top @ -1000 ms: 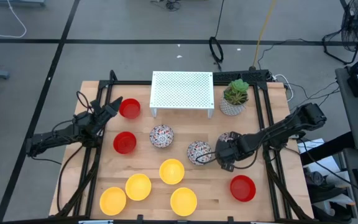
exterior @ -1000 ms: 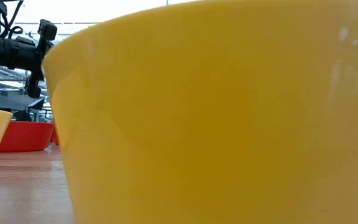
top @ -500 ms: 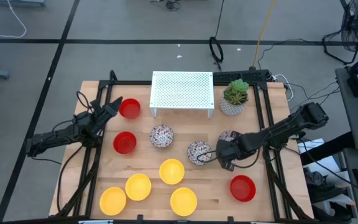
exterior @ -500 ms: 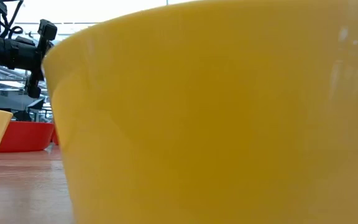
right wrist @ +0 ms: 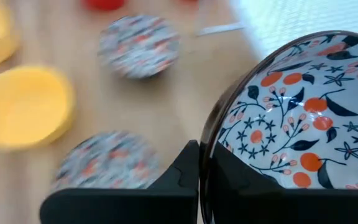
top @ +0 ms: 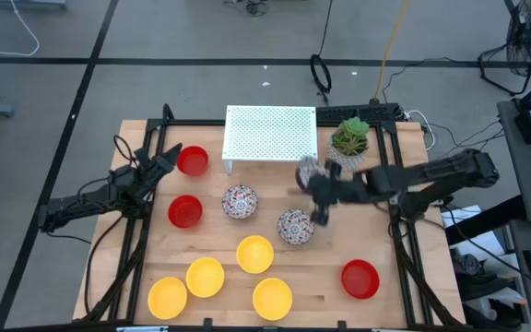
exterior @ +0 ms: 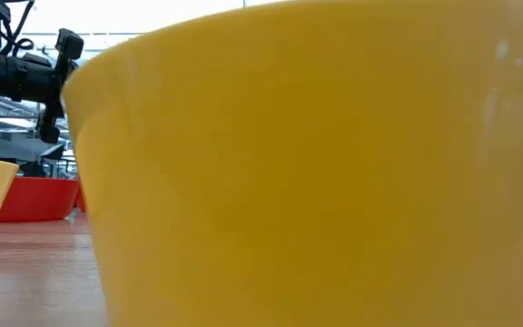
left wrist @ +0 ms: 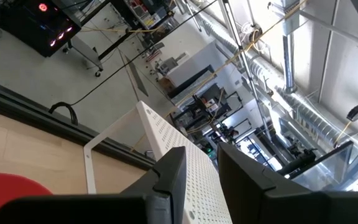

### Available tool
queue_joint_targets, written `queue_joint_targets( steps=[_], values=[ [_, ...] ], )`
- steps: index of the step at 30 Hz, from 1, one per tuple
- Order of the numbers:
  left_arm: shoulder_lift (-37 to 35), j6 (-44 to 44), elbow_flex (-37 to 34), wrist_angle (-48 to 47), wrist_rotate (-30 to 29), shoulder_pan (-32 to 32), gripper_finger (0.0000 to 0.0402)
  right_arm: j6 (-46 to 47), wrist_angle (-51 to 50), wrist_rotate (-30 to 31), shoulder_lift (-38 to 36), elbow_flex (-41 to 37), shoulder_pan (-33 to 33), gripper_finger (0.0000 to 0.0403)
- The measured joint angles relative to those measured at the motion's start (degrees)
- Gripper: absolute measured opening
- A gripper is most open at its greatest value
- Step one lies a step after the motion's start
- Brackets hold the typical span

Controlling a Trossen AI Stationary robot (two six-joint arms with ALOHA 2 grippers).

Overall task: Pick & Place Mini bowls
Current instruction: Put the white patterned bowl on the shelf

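Right tool (top: 313, 184) is clamped on the rim of a floral bowl (right wrist: 303, 118), one finger inside the lip and one outside, holding it clear of the surface (top: 404, 286) between the rack (top: 271, 136) and the second floral bowl (top: 295, 226). Grip at the rim suits a shallow, glossy bowl; I judge it secure only while the bowl stays level. The bowl is tilted toward the wrist camera and its patterned interior shows empty.

Third floral bowl (top: 240, 201) sits just left of centre. Both resting floral bowls read as upright in the right wrist view, though blur makes this uncertain. Four yellow bowls (top: 254, 254) cluster along the near edge; three red bowls (top: 359, 278) are well apart, one at near right, two at left. No bowl visibly holds anything. The potted plant (top: 348, 143) stands beside the rack, near the carried bowl's path, and is a collision risk.

Left tool (left wrist: 197, 180) waits above the far-left red bowl (top: 192, 161), its fingers slightly parted and gripping nothing.
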Motion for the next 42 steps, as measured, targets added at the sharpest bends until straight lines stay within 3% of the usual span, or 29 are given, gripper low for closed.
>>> queue_joint_targets(
  steps=[2,8,17,24,42],
  values=[
    [0.0,0.0,0.0,0.02,0.02,0.0,0.0093,-2.19,0.22,-0.27,1.08,2.13,-5.3,0.0002],
    [0.0,0.0,0.0,0.0,0.0,0.0,0.0093,-7.77,0.11,-10.02,6.02,8.81,-21.4,0.0001],
    [0.02,0.0,-0.01,-0.02,0.0,0.0,0.0093,-13.78,-9.27,-12.01,19.38,22.22,-32.58,0.0005],
    [0.02,0.0,-0.01,-0.02,0.0,0.0,0.0093,-13.92,-15.82,-11.88,25.82,29.35,-35.15,0.0006],
    [0.02,0.0,0.0,-0.02,0.01,0.0,0.0093,-19.75,-12.84,-11.87,26.56,29.18,-35.08,0.0008]
  ],
)
